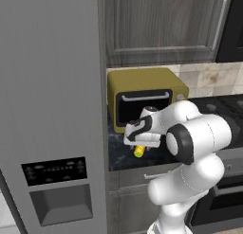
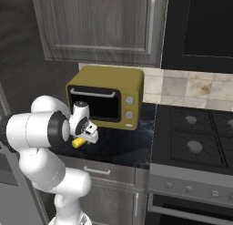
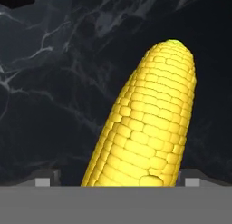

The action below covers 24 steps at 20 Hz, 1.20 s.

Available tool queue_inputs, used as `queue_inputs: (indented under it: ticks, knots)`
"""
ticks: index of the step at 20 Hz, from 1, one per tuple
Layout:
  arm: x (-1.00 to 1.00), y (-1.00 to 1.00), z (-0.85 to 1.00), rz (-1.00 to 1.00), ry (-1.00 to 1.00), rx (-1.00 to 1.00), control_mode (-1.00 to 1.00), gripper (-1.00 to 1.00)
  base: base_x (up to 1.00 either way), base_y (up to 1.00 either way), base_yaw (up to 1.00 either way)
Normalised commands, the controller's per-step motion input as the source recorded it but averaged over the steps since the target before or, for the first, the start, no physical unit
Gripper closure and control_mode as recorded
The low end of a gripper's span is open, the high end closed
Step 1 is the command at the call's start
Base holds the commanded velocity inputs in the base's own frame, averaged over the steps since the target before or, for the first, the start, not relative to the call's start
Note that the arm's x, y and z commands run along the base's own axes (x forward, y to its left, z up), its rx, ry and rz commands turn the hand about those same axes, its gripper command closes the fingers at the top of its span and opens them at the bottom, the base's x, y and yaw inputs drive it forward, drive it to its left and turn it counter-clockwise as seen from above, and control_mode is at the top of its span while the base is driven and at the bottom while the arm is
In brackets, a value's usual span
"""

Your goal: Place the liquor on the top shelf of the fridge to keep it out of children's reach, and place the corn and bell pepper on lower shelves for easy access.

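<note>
Currently:
Pincer point(image 3: 113, 182): spread wide, lowered astride the corn point(image 3: 145, 123), nothing clamped.
Corn: laid on the dark worktop point(image 3: 54, 91), before the toaster oven point(image 2: 107, 96).

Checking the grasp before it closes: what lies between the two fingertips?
The corn lies between the open fingertips in the hand view, its base at the bottom edge, over bare dark counter.

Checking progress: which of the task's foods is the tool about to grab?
The corn: the yellow cob lying on the dark counter, between the open tool's fingertips.
</note>
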Motion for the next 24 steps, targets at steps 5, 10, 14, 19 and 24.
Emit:
queue_inputs:
  ticks: [5, 10, 14, 19, 24]
  knots:
    - [0.0, 0.03, -0.34, 0.0, 0.0, 0.0, -1.0, 1.0, 0.0, 0.0, 0.0]
    - [-0.11, 0.0, -0.04, 0.0, 0.0, -0.01, -1.0, 1.0, 0.0, 0.0, 0.0]
    - [-0.29, -0.03, 0.45, 0.0, 0.02, -0.04, -1.0, 1.0, 0.0, 0.0, 0.0]
    - [-0.42, -0.43, 0.85, -0.02, 0.0, 0.0, -1.0, 1.0, 0.0, 0.0, 0.0]
    - [-0.76, -0.6, 0.78, -0.21, -0.03, 0.01, -1.0, 1.0, 0.0, 0.0, 0.0]
